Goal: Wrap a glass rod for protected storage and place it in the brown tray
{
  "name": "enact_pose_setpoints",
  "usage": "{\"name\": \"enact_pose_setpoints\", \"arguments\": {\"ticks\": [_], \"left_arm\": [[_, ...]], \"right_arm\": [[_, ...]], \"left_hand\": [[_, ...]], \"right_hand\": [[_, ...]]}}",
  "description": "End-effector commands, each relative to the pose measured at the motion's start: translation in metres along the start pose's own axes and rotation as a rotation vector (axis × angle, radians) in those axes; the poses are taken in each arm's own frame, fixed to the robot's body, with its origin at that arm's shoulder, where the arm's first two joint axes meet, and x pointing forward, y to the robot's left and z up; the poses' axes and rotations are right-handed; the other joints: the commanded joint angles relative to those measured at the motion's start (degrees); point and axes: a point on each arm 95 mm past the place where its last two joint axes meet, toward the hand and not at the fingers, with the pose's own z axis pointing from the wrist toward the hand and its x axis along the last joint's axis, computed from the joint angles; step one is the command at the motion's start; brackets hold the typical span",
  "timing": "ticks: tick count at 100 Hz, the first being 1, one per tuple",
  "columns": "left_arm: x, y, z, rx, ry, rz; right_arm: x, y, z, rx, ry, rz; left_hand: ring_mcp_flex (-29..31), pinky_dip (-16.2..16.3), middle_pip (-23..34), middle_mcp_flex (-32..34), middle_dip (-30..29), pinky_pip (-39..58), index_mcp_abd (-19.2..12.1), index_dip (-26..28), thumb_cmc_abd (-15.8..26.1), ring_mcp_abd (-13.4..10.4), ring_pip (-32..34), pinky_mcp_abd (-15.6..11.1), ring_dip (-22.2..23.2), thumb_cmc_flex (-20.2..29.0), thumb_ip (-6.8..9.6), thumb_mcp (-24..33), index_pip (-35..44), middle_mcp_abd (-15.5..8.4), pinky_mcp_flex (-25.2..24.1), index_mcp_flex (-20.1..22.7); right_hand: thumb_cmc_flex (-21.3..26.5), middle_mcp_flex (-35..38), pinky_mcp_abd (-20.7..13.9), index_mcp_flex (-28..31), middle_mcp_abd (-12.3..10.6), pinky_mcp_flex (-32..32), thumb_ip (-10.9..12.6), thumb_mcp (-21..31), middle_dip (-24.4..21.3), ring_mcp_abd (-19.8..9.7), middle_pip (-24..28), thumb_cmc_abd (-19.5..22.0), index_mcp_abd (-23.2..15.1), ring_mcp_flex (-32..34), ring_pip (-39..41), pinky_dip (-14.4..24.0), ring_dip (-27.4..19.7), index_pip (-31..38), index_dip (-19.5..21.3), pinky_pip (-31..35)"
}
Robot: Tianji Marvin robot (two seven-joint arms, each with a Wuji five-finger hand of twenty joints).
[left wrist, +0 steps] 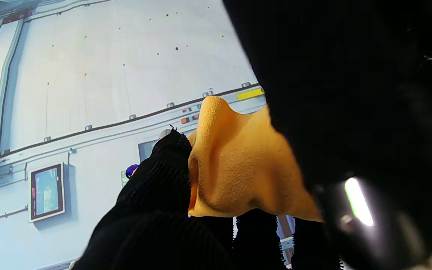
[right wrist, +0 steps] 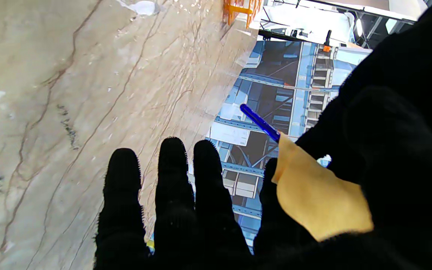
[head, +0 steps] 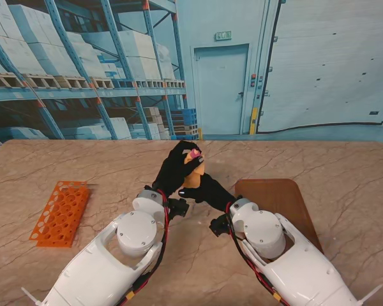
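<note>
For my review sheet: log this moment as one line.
stage: wrapping mid-air | left hand: holds yellow wrap around blue rod | right hand: supports wrap | brown tray: bare

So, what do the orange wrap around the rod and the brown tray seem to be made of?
The orange wrap looks like soft foam or chamois: matte, pebbled surface, rounded folds. The brown tray looks like smooth wood or plastic with an even satin sheen; I cannot tell which.

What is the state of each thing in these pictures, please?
Orange cloth: held up off the table, folded around the rod.
Blue rod: end sticking out of the cloth.
Left hand: part open around cloth.
Right hand: holding cloth.
Brown tray: nothing visible in it.
Orange rack: lying flat, holes empty.
</note>
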Motion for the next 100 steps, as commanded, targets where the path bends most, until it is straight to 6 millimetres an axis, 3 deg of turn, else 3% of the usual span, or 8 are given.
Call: {"name": "enact_pose_setpoints", "arguments": {"ticks": [1, 39, 52, 61, 72, 80, 84, 100], "left_arm": [[0.002, 0.005, 0.000, -0.002, 0.004, -0.017], [0.000, 0.008, -0.002, -0.013, -0.016, -0.043], [-0.001, 0.011, -0.002, -0.018, -0.026, -0.053], [-0.001, 0.013, -0.002, -0.022, -0.033, -0.065], [-0.002, 0.014, -0.002, -0.026, -0.035, -0.069], [-0.003, 0.014, -0.003, -0.030, -0.039, -0.074], [-0.003, 0.014, -0.003, -0.029, -0.041, -0.074], [-0.005, 0.014, -0.004, -0.020, -0.045, -0.069]], "right_arm": [[0.010, -0.005, 0.003, -0.003, 0.016, 0.032], [0.021, -0.005, 0.003, -0.044, 0.018, 0.163], [0.024, -0.006, 0.004, -0.054, 0.019, 0.183], [0.026, -0.006, 0.004, -0.055, 0.013, 0.205], [0.027, -0.007, 0.004, -0.056, 0.006, 0.234], [0.027, -0.007, 0.004, -0.059, 0.003, 0.254], [0.027, -0.007, 0.003, -0.060, 0.001, 0.262], [0.026, -0.005, 0.001, -0.067, 0.007, 0.266]], "left_hand": [[-1.30, -1.20, -2.12, 0.47, -0.72, -1.80, -1.66, -0.24, 3.26, -2.50, -0.55, -2.56, -1.19, 3.98, -1.95, -0.88, 2.79, -3.31, -0.56, 0.23], [-3.89, -2.07, -9.11, 0.88, -5.74, -15.08, -2.11, -1.42, 3.58, -4.20, -3.50, -4.51, -3.52, 3.96, -2.39, -2.50, 1.57, -3.43, -0.17, 0.35], [-5.08, -0.50, -11.98, 0.53, -7.25, -18.99, -2.96, -2.17, 4.16, -5.00, -4.59, -4.84, -4.52, 3.98, -2.53, -3.47, 0.74, -4.64, -0.45, 0.05], [-7.08, 0.65, -13.69, 0.13, -7.73, -22.28, -3.85, -2.28, 4.70, -6.11, -5.84, -5.52, -5.38, 3.97, -2.52, -4.38, 0.58, -5.49, -0.63, -0.59], [-8.00, 2.96, -14.20, -0.16, -7.19, -24.30, -4.94, -2.27, 5.19, -6.61, -6.25, -5.76, -5.72, 3.97, -2.53, -5.23, 0.48, -6.49, -1.10, -1.01], [-8.22, 3.94, -14.49, -0.41, -6.93, -24.93, -5.27, -2.19, 5.30, -6.57, -6.40, -5.84, -5.78, 3.97, -2.42, -5.35, 0.37, -6.56, -1.38, -1.19], [-8.17, 7.96, -15.12, -0.25, -6.10, -26.87, -5.31, -1.97, 5.26, -6.56, -6.51, -5.82, -5.73, 3.98, -2.10, -5.62, 0.21, -6.56, -1.12, -1.15], [-8.31, 8.70, -15.25, -0.31, -6.18, -27.27, -5.61, -1.98, 5.32, -6.55, -6.40, -5.87, -5.64, 3.98, -2.26, -5.66, 0.18, -6.64, -1.07, -1.16]], "right_hand": [[1.07, -1.23, 0.17, 0.30, -1.26, 0.45, -0.39, 0.59, -0.48, -0.68, -0.87, 0.43, -3.32, -0.08, -0.74, -0.40, -1.01, 1.57, -0.04, -1.39], [-2.35, -1.08, -0.76, 8.50, -1.40, -0.20, -2.65, 14.22, -0.38, -1.65, -0.35, 5.15, -11.58, -0.71, 1.40, 2.11, 0.17, 5.40, 2.56, -3.06], [-2.04, -0.60, -0.97, 12.57, -1.38, -0.30, -3.05, 14.22, -0.39, -2.04, -0.35, 6.73, -11.97, -0.67, 1.95, 2.33, 0.42, 6.33, 3.10, -3.15], [0.58, -0.55, -1.27, 14.95, -1.47, -0.60, -6.97, 11.64, -0.39, -2.33, -0.52, 7.08, -12.50, -1.04, 2.37, 2.95, 0.52, 8.31, -0.48, -3.54], [4.31, -0.52, -1.68, 18.75, -1.65, -1.01, -9.18, 8.95, -0.39, -3.02, -0.56, 7.25, -13.66, -1.38, 2.85, 3.36, 0.74, 14.37, -3.78, -3.86], [5.63, -0.35, -2.11, 22.99, -2.00, -1.42, -9.19, 8.26, -0.42, -3.60, -0.63, 8.23, -13.40, -1.61, 2.81, 3.37, 0.67, 17.19, -4.22, -4.11], [6.09, -0.30, -2.25, 25.71, -2.13, -1.64, -9.19, 8.03, -0.44, -3.72, -0.67, 8.95, -13.17, -1.73, 2.77, 3.39, 0.63, 18.43, -3.98, -4.26], [6.51, 0.21, -2.66, 28.97, -2.33, -2.21, -9.20, 6.51, -0.48, -3.99, -0.79, 11.65, -12.13, -1.95, 2.52, 3.24, 0.41, 20.07, -1.98, -5.20]]}}
